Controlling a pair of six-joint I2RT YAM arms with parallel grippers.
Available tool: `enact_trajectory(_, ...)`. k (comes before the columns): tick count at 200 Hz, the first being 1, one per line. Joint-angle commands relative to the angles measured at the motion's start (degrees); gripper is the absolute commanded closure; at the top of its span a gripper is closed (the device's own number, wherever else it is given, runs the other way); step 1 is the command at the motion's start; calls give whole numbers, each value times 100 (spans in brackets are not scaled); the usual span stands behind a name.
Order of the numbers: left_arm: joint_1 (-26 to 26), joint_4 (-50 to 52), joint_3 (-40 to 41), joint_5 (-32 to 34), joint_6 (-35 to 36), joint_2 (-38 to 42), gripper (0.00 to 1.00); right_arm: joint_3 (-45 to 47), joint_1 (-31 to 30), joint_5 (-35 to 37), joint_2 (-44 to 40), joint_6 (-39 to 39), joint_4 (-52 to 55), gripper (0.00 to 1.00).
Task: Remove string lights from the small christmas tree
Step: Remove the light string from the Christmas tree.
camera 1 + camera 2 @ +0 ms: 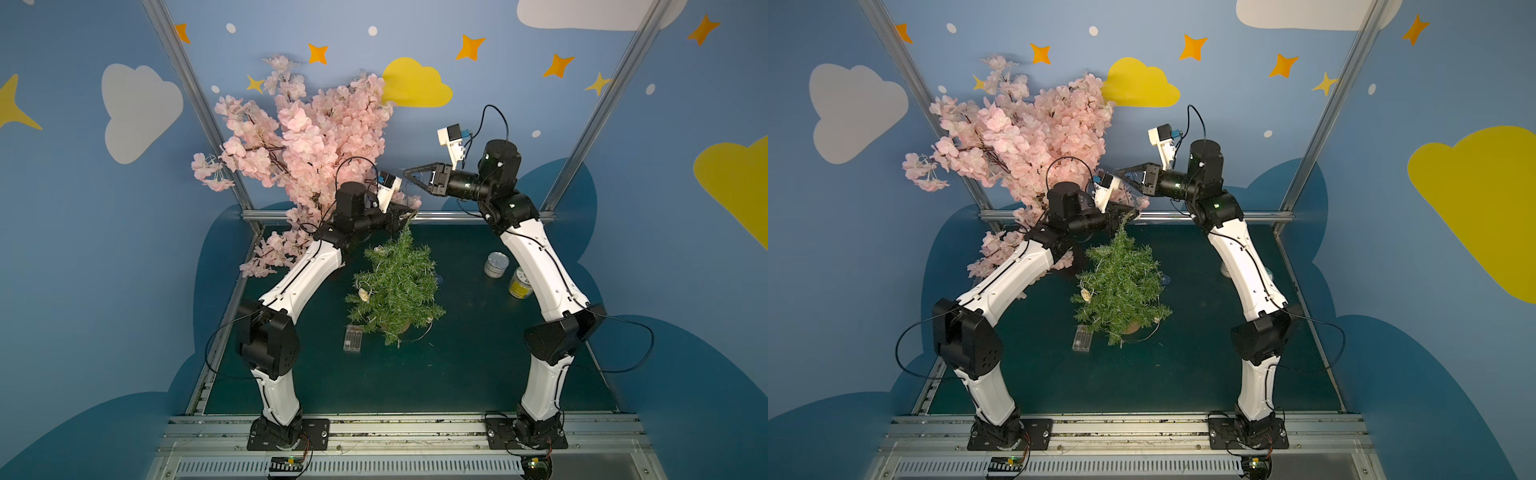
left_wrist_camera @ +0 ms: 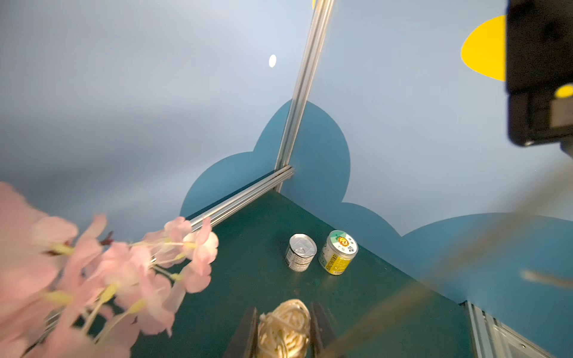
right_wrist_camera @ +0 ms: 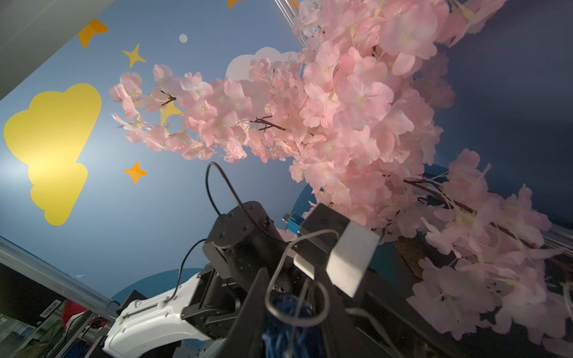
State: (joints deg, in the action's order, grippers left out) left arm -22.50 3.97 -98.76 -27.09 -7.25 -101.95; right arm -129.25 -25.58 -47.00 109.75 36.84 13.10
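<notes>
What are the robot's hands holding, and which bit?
The left gripper pinches a cream woven ball of the string lights between its jaws. The right gripper pinches the lights' blue woven ornament.

Blue walls (image 1: 415, 25) painted with clouds (image 1: 415, 85) and stars (image 1: 470, 47) meet at 2 aluminium posts (image 1: 197, 104) above a dark green floor (image 1: 457, 365).

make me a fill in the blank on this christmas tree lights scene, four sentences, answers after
The left gripper is shut on a cream woven ____ of the string lights.
The right gripper is shut on a ____ woven ornament.
The small christmas tree stands in a tan ____.
The silver can and the yellow-labelled can stand nearest the ____ arm.
Missing words: ball, blue, pot, right.
</notes>
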Motion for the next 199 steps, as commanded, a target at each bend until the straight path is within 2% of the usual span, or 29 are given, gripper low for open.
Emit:
enact_trajectory(1, 18, 596, 56, 1006, 280, 663, 75, 211, 11, 120, -343, -175, -87, 76)
enact_trajectory(23, -6, 993, 166, 1328, 339, 1108, 75, 269, -90, 169, -375, -256, 24, 76)
enact_trajectory(71, -59, 1906, 334, 2466, 589, 1884, 77, 132, -513, 412, -439, -676, 503, 76)
enact_trajectory(123, -77, 2767, 533, 3087, 742, 2643, 78, 40, -1001, 640, -471, -1091, 989, 77)
enact_trajectory(136, -83, 3050, 463, 3233, 793, 2765, 78, 25, -1099, 685, -482, -1193, 1100, 71)
enact_trajectory(158, -80, 3523, 235, 3605, 929, 2838, 78, 36, -1192, 795, -549, -1367, 1348, 45)
enact_trajectory(168, -77, 3686, 130, 3803, 1008, 2816, 77, 77, -1211, 843, -609, -1418, 1421, 36)
enact_trajectory(199, -79, 3866, -143, 3970, 1189, 2481, 77, 255, -1203, 1034, -834, -1557, 1492, 31)
